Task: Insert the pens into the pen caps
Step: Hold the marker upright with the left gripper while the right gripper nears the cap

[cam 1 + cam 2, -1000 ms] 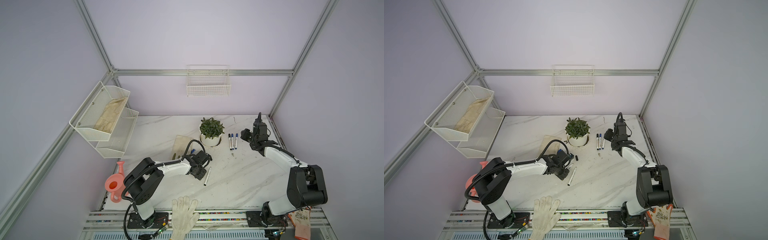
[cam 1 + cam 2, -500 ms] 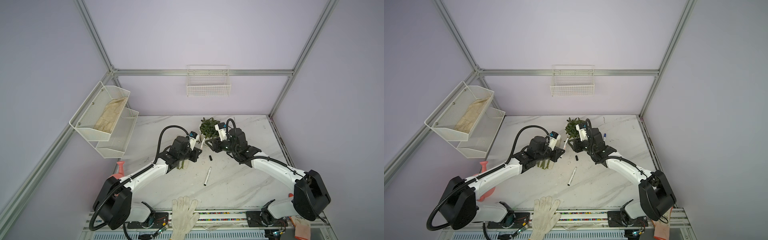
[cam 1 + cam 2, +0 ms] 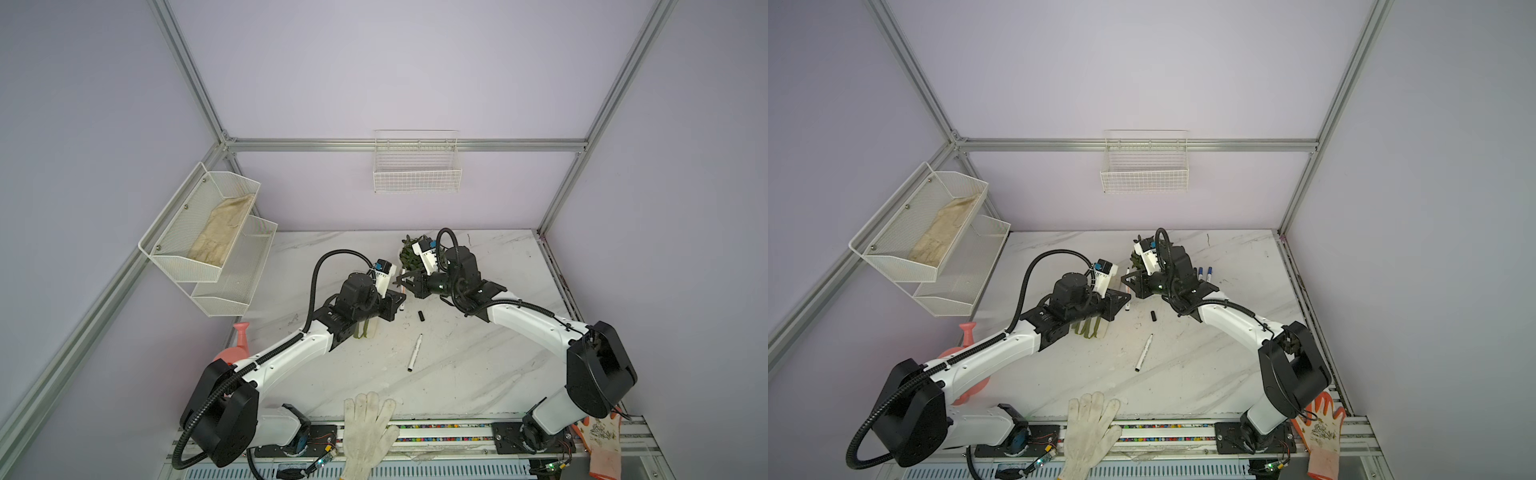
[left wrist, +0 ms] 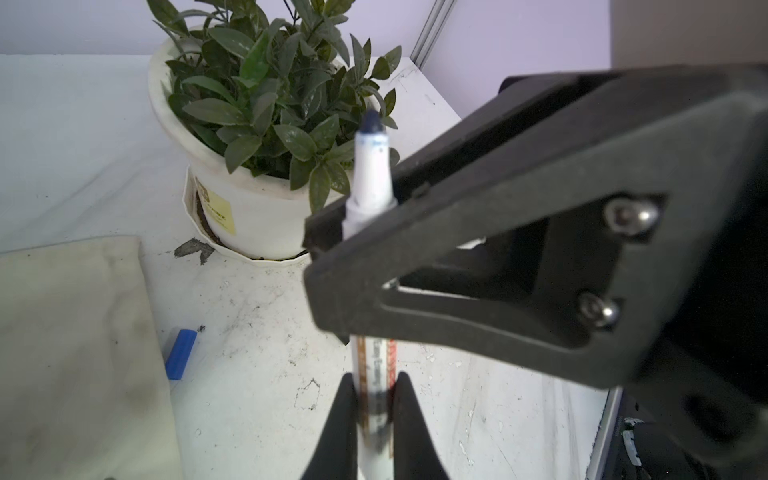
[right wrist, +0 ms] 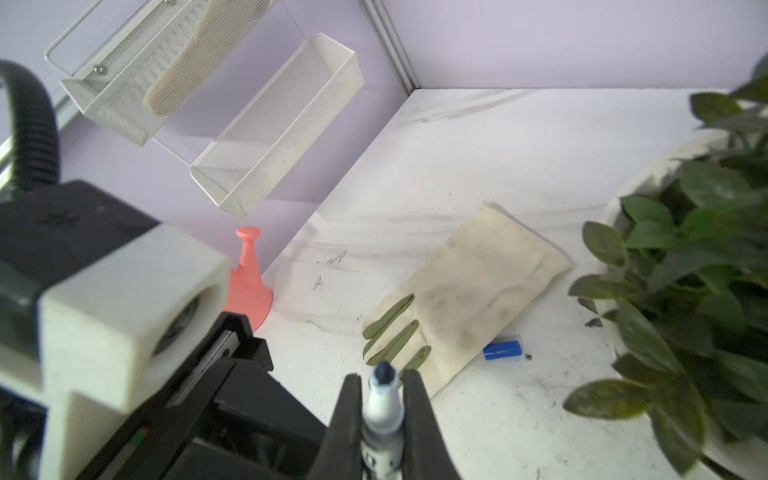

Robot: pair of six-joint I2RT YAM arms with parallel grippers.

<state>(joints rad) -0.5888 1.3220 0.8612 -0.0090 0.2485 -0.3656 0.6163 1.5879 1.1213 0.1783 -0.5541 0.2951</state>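
Both grippers hold one white pen [image 4: 371, 183] upright above the table in front of the plant. My left gripper [image 4: 376, 382] is shut on its labelled barrel. My right gripper [image 5: 382, 380] is shut just below its bare blue tip [image 5: 384, 374]. In both top views the left gripper [image 3: 398, 297] and right gripper [image 3: 403, 280] meet at the middle. A second uncapped pen [image 3: 414, 352] lies on the table nearer the front, with a black pen cap [image 3: 421, 316] beyond it. A blue pen cap [image 5: 502, 350] lies beside the cream glove. Three capped pens [image 3: 1204, 272] lie behind the right arm.
A potted plant [image 4: 257, 124] stands right behind the grippers. A cream glove with olive-green fingers [image 5: 465, 286] lies under the left arm. A pink watering can [image 3: 239, 349] is at the left edge. A white glove [image 3: 368, 428] and an orange glove [image 3: 1320, 432] hang over the front rail.
The left gripper has risen from low over the table's middle, and the right arm has swung in from the side to meet it in front of the plant. The left carries a pen, and the right gripper's jaws have closed on that pen's tip end.
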